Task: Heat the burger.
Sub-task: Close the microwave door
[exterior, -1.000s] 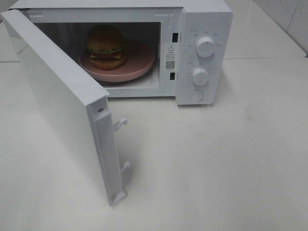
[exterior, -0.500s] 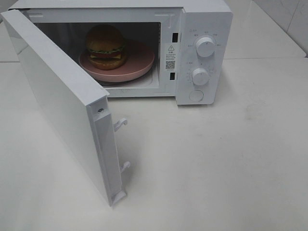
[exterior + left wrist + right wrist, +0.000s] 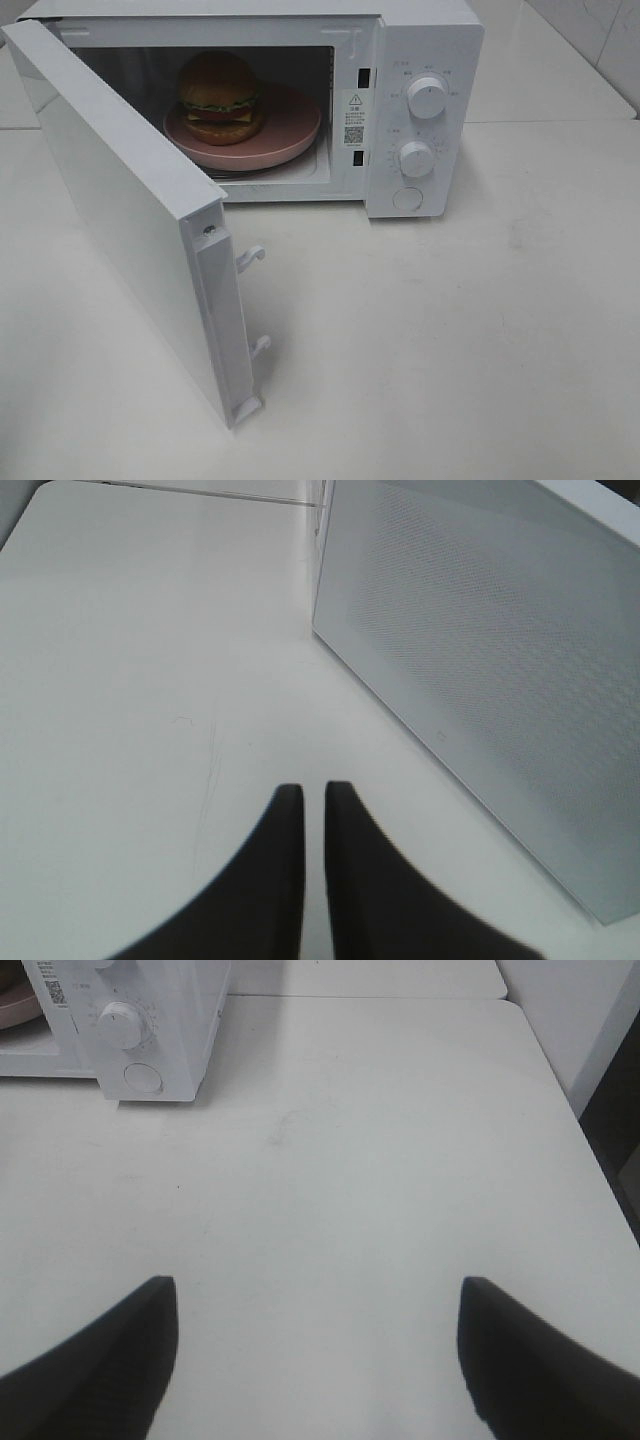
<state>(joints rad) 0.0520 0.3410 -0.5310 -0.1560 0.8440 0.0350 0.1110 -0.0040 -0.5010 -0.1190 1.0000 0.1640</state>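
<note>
Inside the open microwave, the burger sits on the left part of a pink plate, with the door swung wide over the desk. The left tool hangs above the desk beside the door's outer face, its tips drawn nearly together on what looks like nothing. The right tool stands wide and empty, well apart from the microwave.
</note>
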